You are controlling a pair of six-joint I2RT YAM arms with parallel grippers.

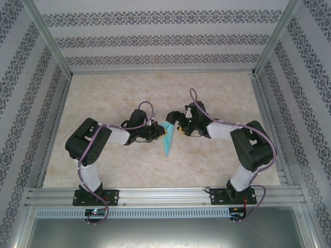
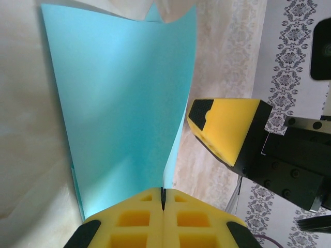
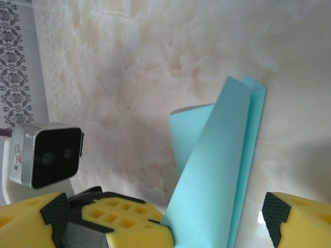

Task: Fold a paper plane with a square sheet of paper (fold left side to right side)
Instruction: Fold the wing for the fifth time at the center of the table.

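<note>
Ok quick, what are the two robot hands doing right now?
Left gripper: jaws shut on the folded turquoise-blue paper sheet.
Right gripper: jaws open, holding nothing.

Quick headcount: one turquoise paper plane, and that's the only bit of paper around. Two robot arms, a left arm and a right arm, so two end effectors too: left end effector and right end effector. Each has two yellow fingers, four total. Two purple cables, one per arm. One marbled surface under everything.
</note>
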